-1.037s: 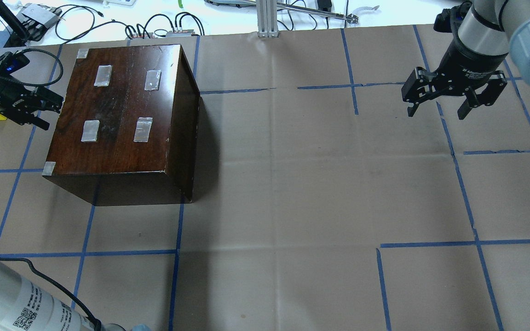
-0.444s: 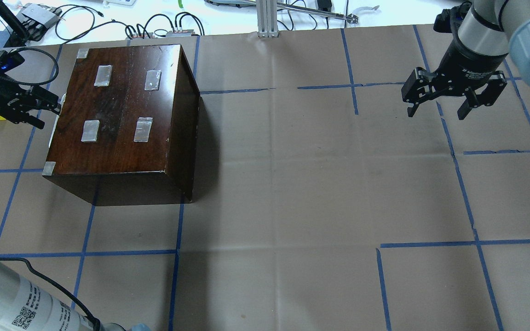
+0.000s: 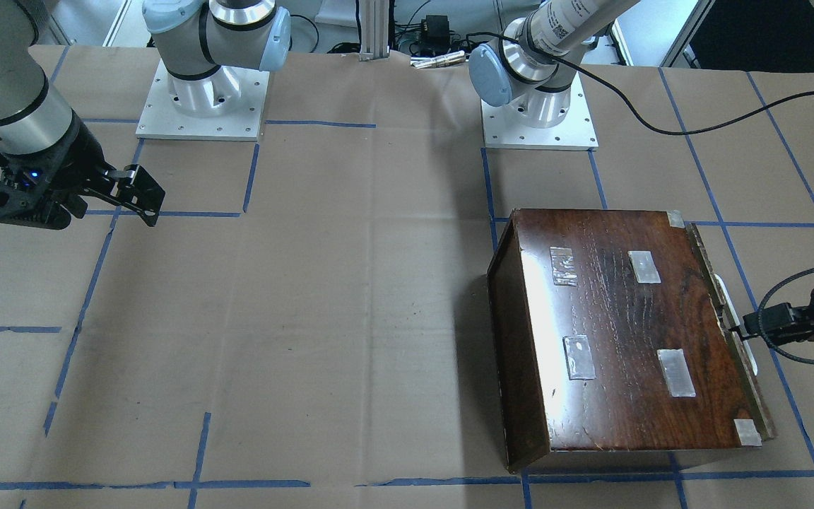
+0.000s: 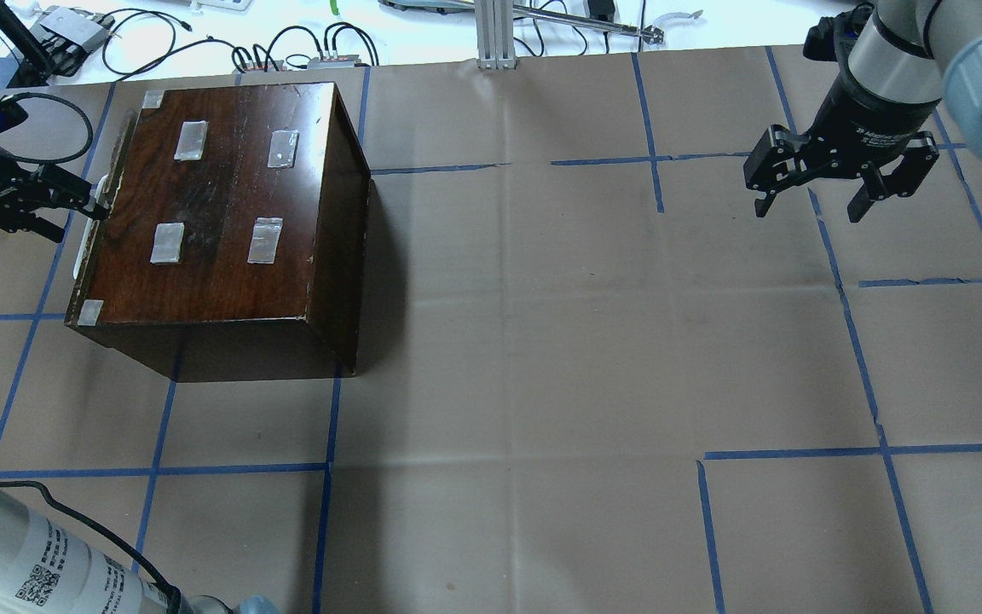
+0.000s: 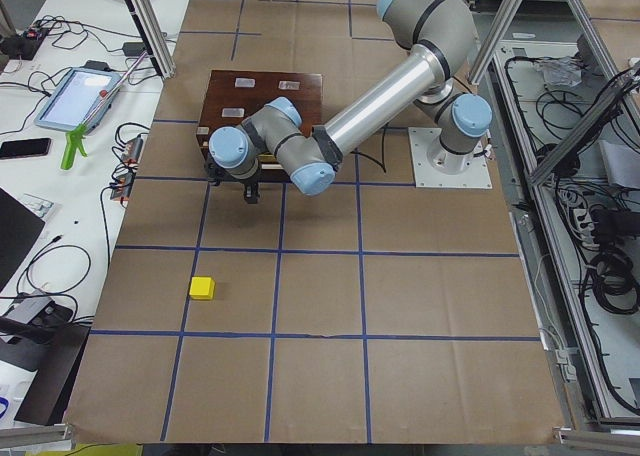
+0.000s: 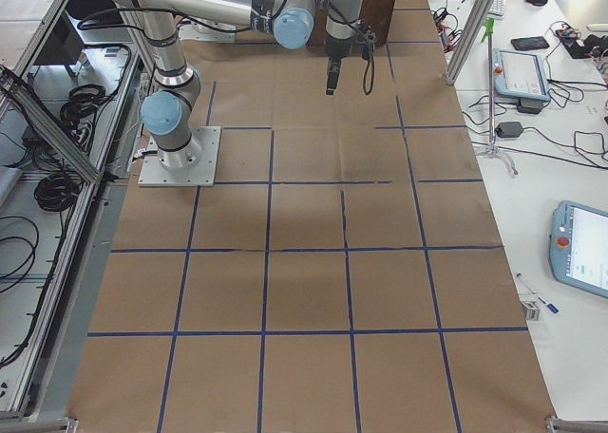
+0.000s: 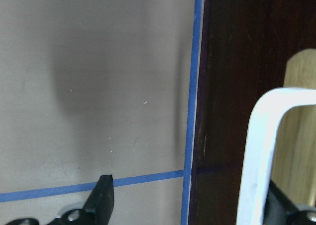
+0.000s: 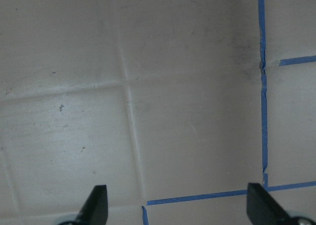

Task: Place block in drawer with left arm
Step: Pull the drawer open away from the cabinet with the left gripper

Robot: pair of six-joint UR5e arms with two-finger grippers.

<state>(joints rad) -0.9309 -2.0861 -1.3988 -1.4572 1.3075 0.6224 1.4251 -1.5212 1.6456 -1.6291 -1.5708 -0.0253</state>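
The dark-brown wooden box (image 4: 227,213) stands at the table's left. Its drawer (image 7: 232,87) is pulled out a little on the box's left side, showing its dark front and white handle (image 4: 82,251). My left gripper (image 4: 73,217) is open, with one finger (image 7: 281,207) hooked behind the handle (image 7: 259,151) and the other (image 7: 101,195) over the table. The yellow block (image 5: 202,288) lies on the table beyond the left gripper, almost hidden by it in the overhead view. My right gripper (image 4: 806,200) is open and empty above the table's far right.
Brown paper with blue tape lines (image 4: 542,341) covers the table. Cables and devices (image 4: 201,43) lie along the far edge. The left arm's black cable (image 3: 795,353) loops beside the drawer front. The arm bases (image 3: 202,106) stand at the near side.
My left gripper has moved left, away from the box, with a finger in the handle, and the drawer has come out a little. The block is now mostly covered. The right arm has not moved.
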